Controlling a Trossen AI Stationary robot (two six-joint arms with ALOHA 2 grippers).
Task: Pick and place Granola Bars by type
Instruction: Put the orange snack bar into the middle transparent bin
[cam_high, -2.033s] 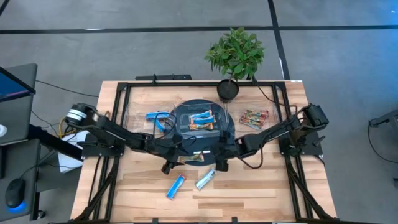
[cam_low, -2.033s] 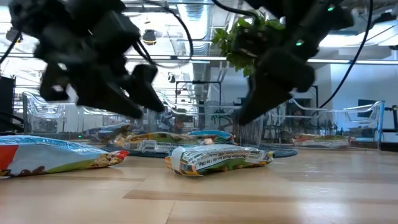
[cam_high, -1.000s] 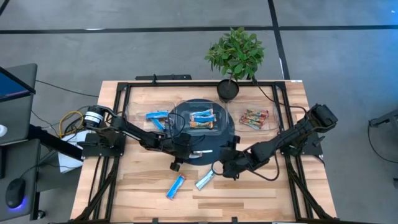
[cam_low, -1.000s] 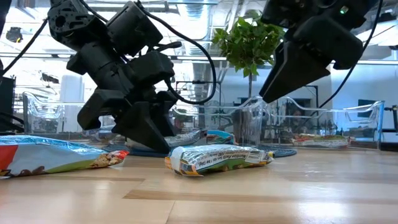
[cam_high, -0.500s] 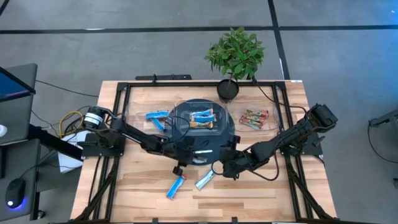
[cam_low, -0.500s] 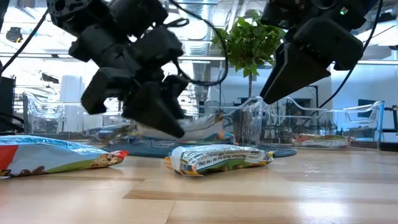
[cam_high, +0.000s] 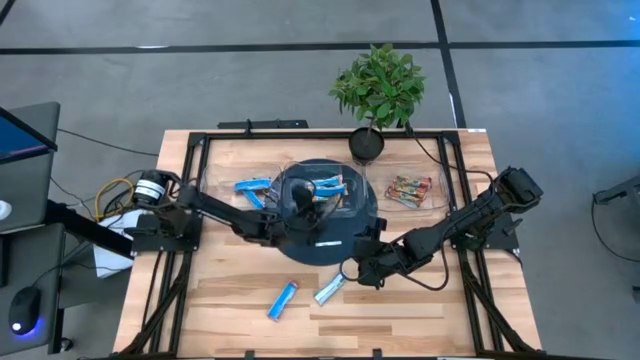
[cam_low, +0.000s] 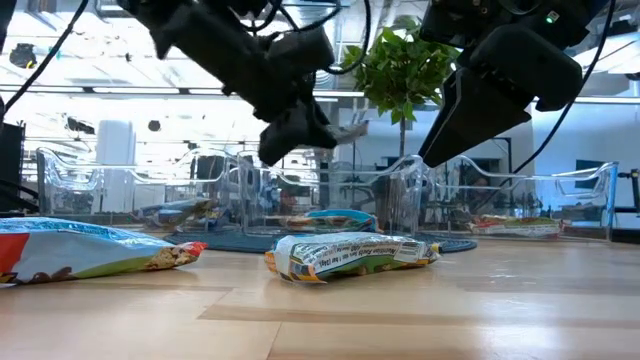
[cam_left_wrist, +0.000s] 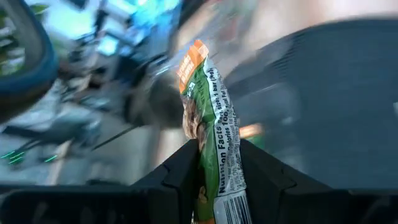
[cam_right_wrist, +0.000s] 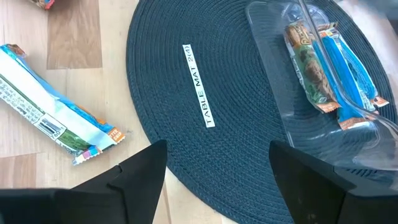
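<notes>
My left gripper (cam_high: 305, 203) hangs above the round dark mat (cam_high: 350, 232), shut on a granola bar (cam_left_wrist: 205, 106) in a green and orange wrapper. My right gripper (cam_high: 352, 272) stands open over the mat's near right edge, holding nothing. A silver-green bar (cam_high: 330, 289) and a blue bar (cam_high: 283, 298) lie flat on the wood nearer the front. Other bars lie in three clear trays: blue ones on the left (cam_high: 250, 187), mixed ones on the mat (cam_high: 325, 190), tan and red ones on the right (cam_high: 408, 190). My left gripper pinches the bar between its two fingers (cam_left_wrist: 177, 180) at one end of the wrapper (cam_left_wrist: 219, 171). The rest of the bar sticks out past the fingertips. In the low view the bar (cam_low: 348, 128) is lifted well clear of the mat.
A potted plant (cam_high: 378, 90) stands at the table's far edge. A white label strip (cam_right_wrist: 199, 84) lies on the mat. Black frame rails (cam_high: 180, 200) run along the table's sides. Bare wood lies at the near edge (cam_high: 400, 320).
My left gripper has taken hold of the green and orange bar at the mat's near edge. It has then risen with it and gone toward the far edge, over the mat. The bar is lifted clear. My right gripper has moved a little.
</notes>
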